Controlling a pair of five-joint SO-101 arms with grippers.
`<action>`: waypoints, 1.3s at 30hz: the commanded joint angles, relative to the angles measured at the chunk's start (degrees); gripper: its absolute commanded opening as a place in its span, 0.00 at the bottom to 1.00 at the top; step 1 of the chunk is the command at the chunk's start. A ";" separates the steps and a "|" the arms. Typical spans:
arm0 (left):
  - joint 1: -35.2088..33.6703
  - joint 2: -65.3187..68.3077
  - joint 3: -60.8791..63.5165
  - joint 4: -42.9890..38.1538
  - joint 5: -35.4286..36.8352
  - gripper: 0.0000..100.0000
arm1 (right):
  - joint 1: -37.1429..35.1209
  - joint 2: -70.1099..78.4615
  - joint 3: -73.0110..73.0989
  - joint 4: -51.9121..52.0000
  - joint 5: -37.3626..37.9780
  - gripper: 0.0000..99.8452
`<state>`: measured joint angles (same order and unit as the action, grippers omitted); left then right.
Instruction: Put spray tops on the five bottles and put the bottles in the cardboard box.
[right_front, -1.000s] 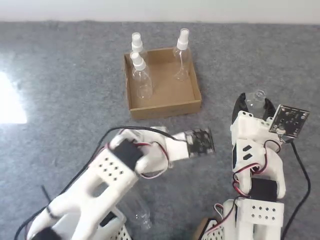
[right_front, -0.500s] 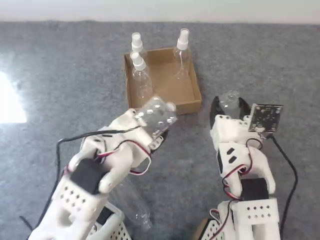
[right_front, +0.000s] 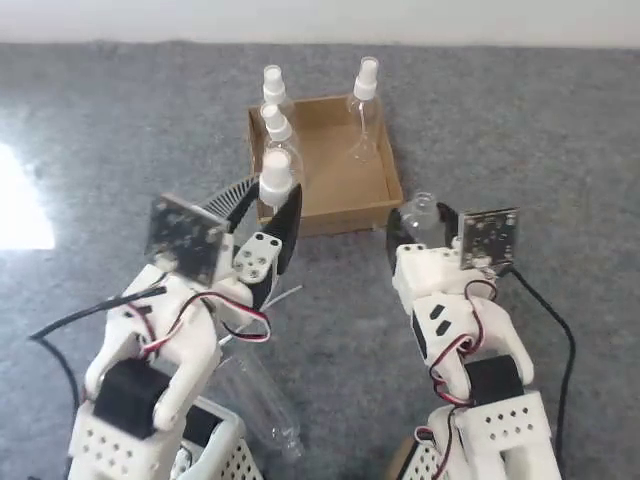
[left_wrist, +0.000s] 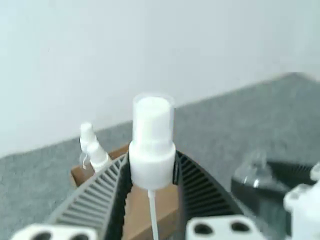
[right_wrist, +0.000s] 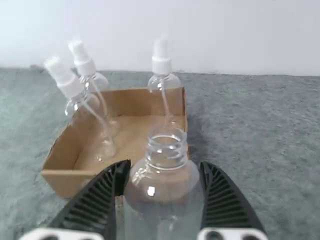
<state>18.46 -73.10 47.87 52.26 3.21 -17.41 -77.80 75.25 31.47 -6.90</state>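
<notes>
Since a second ago the left arm has swung round from lying across the worktop (right_front: 100, 130) to point at the cardboard box (right_front: 330, 216), and the right arm has slid its load leftward, closer to the box's front right corner.

Now the left gripper (right_front: 268, 205) has its jaws clenched on a white spray top (right_front: 275, 180), held upright with its thin tube hanging down between them, just in front of the box's front left part. The right gripper (right_front: 420, 225) has its jaws grasping an open bottle (right_front: 422, 208) by the shoulders, upright, its threaded neck bare, just off the box's front right corner. Spray top and open bottle are well apart.

Inside the box stand three bottles with tops on: the front-left bottle (right_front: 281, 150), the back-left bottle (right_front: 273, 88) behind it, and the right bottle (right_front: 362, 110) at the far right. One more clear bottle, the lying bottle (right_front: 262, 400), rests on its side on the worktop beside the left arm's base.
</notes>
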 joint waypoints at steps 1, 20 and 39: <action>0.00 -2.73 -0.40 -5.01 3.43 0.03 | -2.42 -1.89 -0.35 -0.31 3.16 0.08; 0.53 -3.60 -0.75 -20.84 13.71 0.03 | -8.75 -26.77 9.85 3.47 9.49 0.07; 11.25 -3.25 -4.18 -21.89 11.43 0.03 | -12.00 -24.13 11.52 1.80 11.87 0.07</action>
<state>27.96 -76.44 45.93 31.87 15.16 -28.48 -102.68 86.24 35.08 4.09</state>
